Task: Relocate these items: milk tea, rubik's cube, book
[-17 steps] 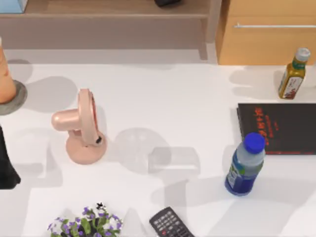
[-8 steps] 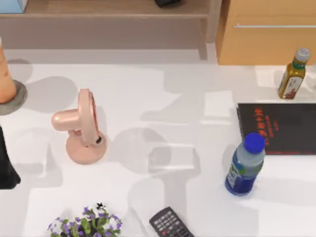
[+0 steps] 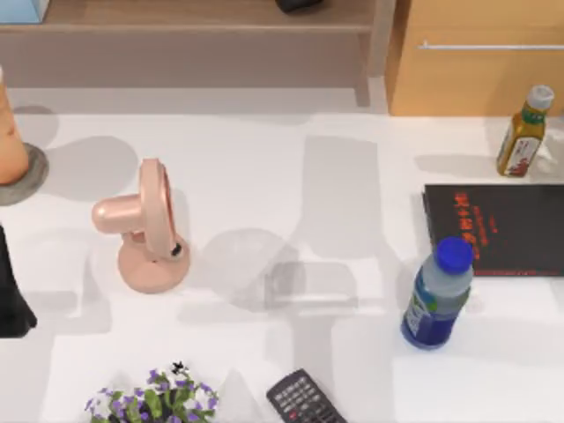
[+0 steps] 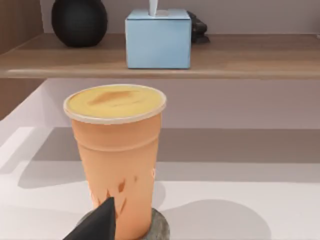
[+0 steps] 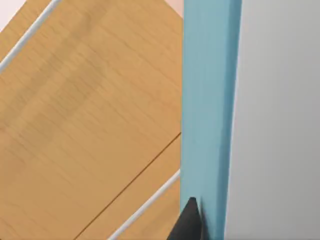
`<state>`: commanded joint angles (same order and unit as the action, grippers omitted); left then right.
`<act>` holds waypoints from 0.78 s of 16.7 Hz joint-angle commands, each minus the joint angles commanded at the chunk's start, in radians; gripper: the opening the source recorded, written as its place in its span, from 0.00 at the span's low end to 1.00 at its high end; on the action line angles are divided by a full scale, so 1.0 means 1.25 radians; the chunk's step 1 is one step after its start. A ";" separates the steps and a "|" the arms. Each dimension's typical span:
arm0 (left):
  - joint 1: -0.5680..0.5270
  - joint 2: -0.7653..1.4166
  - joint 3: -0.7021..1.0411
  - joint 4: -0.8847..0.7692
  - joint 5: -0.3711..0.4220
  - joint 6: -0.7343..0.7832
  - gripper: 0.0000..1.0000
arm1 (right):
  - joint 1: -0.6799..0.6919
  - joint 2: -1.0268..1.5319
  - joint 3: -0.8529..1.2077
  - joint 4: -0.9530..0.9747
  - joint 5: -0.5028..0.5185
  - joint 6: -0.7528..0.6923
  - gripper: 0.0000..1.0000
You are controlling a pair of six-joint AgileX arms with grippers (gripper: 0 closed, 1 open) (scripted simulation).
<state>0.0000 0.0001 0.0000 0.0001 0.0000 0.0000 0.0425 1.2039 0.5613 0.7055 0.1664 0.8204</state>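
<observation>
At our left gripper (image 4: 102, 220): milk tea (image 4: 116, 155) just ahead on coaster (image 4: 159, 227), jaws unclear | right fingertip (image 5: 189, 220) against book (image 5: 207, 115), grip unclear | cube pending

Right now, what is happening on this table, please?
Two AgileX arms are at work. In the right wrist view, a dark fingertip lies against the teal-blue book, with a wooden cabinet behind it. The milk tea stands on a grey coaster at the table's left edge, and the left wrist camera faces it closely.
</observation>
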 joint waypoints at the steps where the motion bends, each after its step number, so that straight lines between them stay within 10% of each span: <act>1: 0.000 0.000 0.000 0.000 0.000 0.000 1.00 | 0.037 -0.012 -0.048 0.009 0.022 0.060 0.00; 13: 0.000 0.000 0.000 0.000 0.000 0.000 1.00 | 0.262 0.236 -0.253 0.047 0.144 0.676 0.00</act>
<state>0.0000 0.0001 0.0000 0.0001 0.0000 0.0000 0.3704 1.4984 0.2450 0.7644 0.3463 1.6653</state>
